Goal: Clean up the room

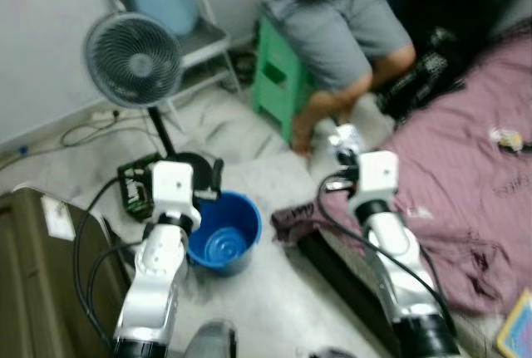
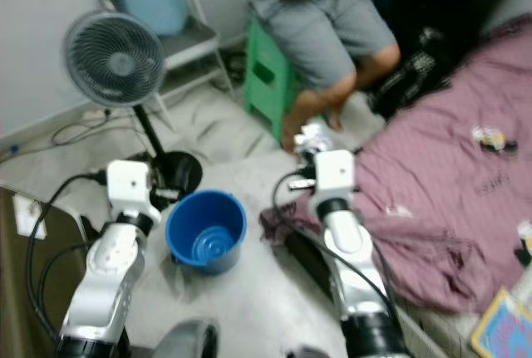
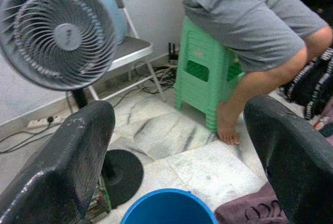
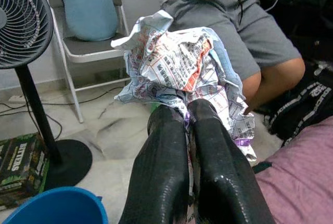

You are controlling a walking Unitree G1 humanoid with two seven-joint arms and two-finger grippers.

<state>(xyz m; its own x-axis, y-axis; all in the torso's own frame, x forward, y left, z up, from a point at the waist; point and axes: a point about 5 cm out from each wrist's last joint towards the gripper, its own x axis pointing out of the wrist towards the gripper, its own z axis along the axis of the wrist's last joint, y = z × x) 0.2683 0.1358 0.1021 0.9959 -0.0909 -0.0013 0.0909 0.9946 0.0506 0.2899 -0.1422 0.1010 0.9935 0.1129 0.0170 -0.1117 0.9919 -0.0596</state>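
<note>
My right gripper (image 4: 187, 112) is shut on a crumpled sheet of newspaper (image 4: 182, 63), held up above the floor to the right of a blue bucket (image 1: 223, 232). In the head views the paper (image 1: 345, 139) shows as a pale wad at the tip of my right arm. The bucket stands on the marble floor between my two arms. Its rim (image 3: 169, 207) lies just below my left gripper (image 3: 177, 146), which is open with nothing between its fingers (image 3: 62, 167). A purple cloth (image 1: 295, 217) trails from the bed to the floor beside the bucket.
A person in grey shorts (image 1: 337, 22) sits on a green stool (image 1: 278, 84) ahead. A standing fan (image 1: 133, 59), a folding chair (image 1: 187, 17) and floor cables are at the left. A purple bed (image 1: 465, 192) fills the right, and a brown case (image 1: 37, 275) stands at my left.
</note>
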